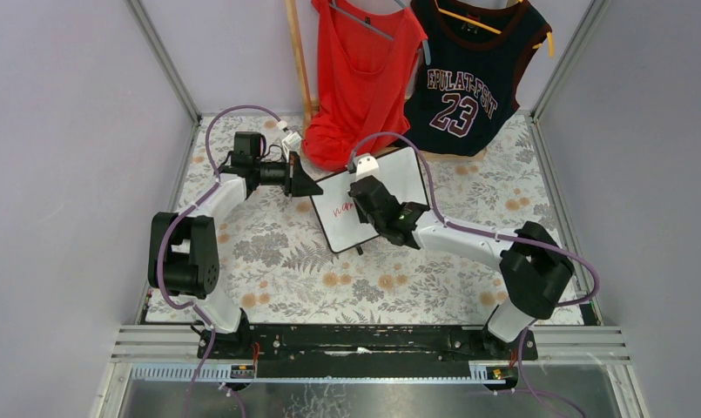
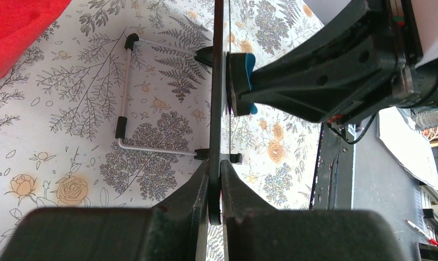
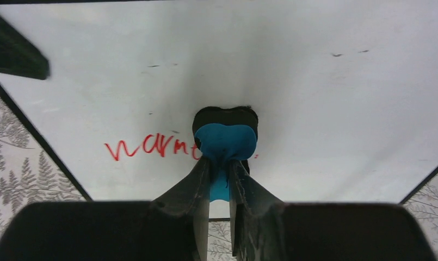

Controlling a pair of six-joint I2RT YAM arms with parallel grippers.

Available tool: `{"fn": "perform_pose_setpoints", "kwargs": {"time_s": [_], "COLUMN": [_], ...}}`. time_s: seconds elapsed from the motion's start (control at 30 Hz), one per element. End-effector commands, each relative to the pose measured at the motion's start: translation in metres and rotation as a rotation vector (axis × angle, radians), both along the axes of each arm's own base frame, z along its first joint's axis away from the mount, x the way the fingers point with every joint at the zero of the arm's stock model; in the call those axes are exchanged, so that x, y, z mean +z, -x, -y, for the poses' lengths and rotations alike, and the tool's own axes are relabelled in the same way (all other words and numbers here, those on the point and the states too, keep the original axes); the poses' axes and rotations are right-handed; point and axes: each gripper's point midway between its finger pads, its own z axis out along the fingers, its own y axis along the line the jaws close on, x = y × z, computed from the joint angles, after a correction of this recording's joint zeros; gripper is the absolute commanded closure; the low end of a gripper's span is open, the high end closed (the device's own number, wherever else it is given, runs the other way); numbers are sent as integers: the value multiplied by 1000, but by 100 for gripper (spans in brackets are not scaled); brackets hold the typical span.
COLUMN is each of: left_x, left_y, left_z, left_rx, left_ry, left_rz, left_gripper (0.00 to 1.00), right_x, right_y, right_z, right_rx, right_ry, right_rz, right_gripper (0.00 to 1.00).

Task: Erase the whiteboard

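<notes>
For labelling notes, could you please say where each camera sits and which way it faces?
Top external: above, behind the bases, looking down at the table; both arms show.
Left wrist: left gripper, sighting along the whiteboard's edge; jaws clamp it.
Right wrist: right gripper, facing the board; jaws hold the eraser.
Shared: top and right wrist show red writing.

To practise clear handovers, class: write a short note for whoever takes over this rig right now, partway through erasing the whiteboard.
Left tool: shut on the whiteboard at its edge, steadying it.
Right tool: shut on the blue eraser, pressed to the board at the right end of the red writing.
Done: board gripped, eraser on the board face.
Left: the red letters to the eraser's left are not yet wiped. Sweep across them.
</notes>
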Motion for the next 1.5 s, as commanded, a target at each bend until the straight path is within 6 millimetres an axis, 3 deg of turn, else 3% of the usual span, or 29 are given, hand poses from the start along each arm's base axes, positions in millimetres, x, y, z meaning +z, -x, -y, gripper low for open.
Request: {"fn": "perform_pose_setpoints", "kwargs": {"time_s": [0.0,0.17,0.33,0.57,0.73,0.87,1.0,1.33,1.47], "left_x": [-10,-10,-9,-7,-5,-5,-4,-4,-5], "left_y": [1,1,1,2,2,2,2,2,3], "left_z": [2,3,3,2,3,3,3,4,4], "left_rx": [5,3,3,1,-1,-2,-1,-1,-4], "left_ry": [-48,-48,-48,-53,-52,-51,-50,-53,-56], "left_rz": [8,9,11,16,17,16,17,14,10], "left_gripper": [100,100,100,100,100,100,100,100,100], "right_x": [25,24,17,15,21,21,20,30,31], "right_y": [3,2,-14,-24,-23,-20,-11,23,26], "right_z": [-42,-28,11,64,81,71,47,-43,-50], "right_rx": [78,35,-73,-172,-190,-157,-99,80,69], "right_ry": [-142,-99,29,58,59,18,-28,-79,-99], "right_rz": [25,47,80,85,92,72,54,68,68], "right_gripper": [100,100,100,100,100,100,100,100,100]}}
